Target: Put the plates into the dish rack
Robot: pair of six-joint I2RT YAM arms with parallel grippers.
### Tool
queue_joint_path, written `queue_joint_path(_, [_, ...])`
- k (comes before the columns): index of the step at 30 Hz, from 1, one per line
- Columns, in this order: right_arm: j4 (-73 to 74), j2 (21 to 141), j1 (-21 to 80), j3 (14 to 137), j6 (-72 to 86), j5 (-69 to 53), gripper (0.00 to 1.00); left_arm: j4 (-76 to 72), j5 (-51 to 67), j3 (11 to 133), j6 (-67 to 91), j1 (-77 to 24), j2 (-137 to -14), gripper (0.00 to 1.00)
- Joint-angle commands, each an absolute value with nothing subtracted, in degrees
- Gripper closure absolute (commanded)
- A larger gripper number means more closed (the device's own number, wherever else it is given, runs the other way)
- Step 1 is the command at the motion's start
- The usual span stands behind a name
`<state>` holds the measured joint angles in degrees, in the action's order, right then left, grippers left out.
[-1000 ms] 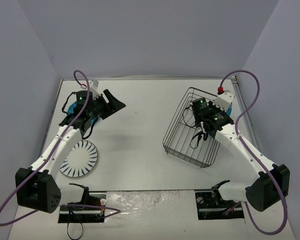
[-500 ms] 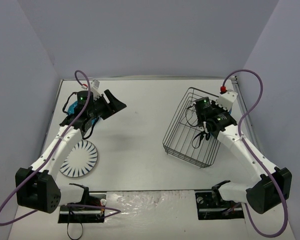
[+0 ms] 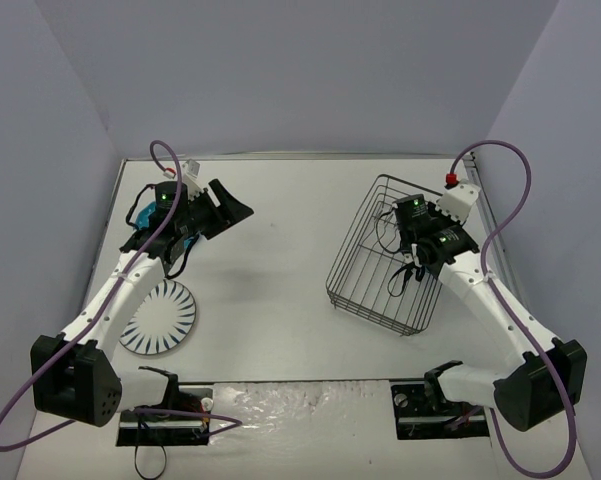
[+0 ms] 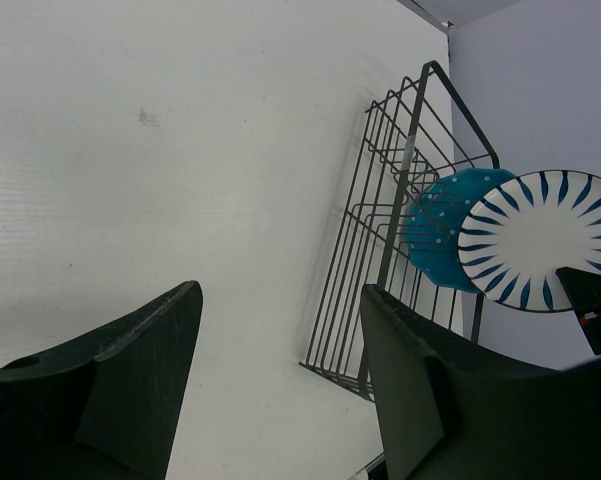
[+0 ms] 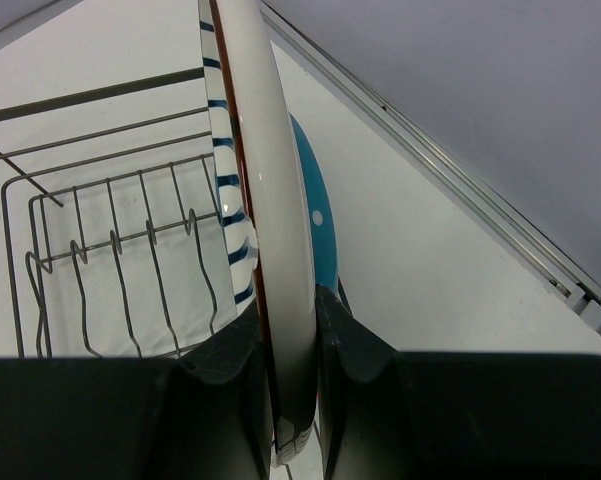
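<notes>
The striped plate stood on edge above the dish rack, its rim pinched in your right gripper, whose jaws were nearly closed on it. Just behind it a teal dotted plate also stood on edge, apparently already slotted at the rack's right end. The two faces were near, and I could not tell whether they touched.

To seat this one well, you needed to keep it upright and parallel to the teal plate. You also needed to line its lower rim up with a gap between the prongs beside that plate and lower it straight, releasing only once the rack carried it.

Your left gripper hung well apart over the table, jaws partly open and empty. A second striped plate lay flat toward the table's near-left corner.
</notes>
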<state>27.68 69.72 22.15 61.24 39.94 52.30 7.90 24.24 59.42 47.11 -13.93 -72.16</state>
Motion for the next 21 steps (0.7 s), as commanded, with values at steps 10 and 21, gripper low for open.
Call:
queue_joint_path(10, [20.31, 72.03, 20.45, 60.6, 40.13, 54.66, 1.0, 5.85, 24.03, 61.26, 46.23, -14.54, -70.84, 0.4])
queue_joint_path(21, [17.46, 75.0, 19.06, 58.06, 39.94, 51.04, 1.0, 5.97, 23.9, 61.35, 46.23, -14.95, -71.02, 0.4])
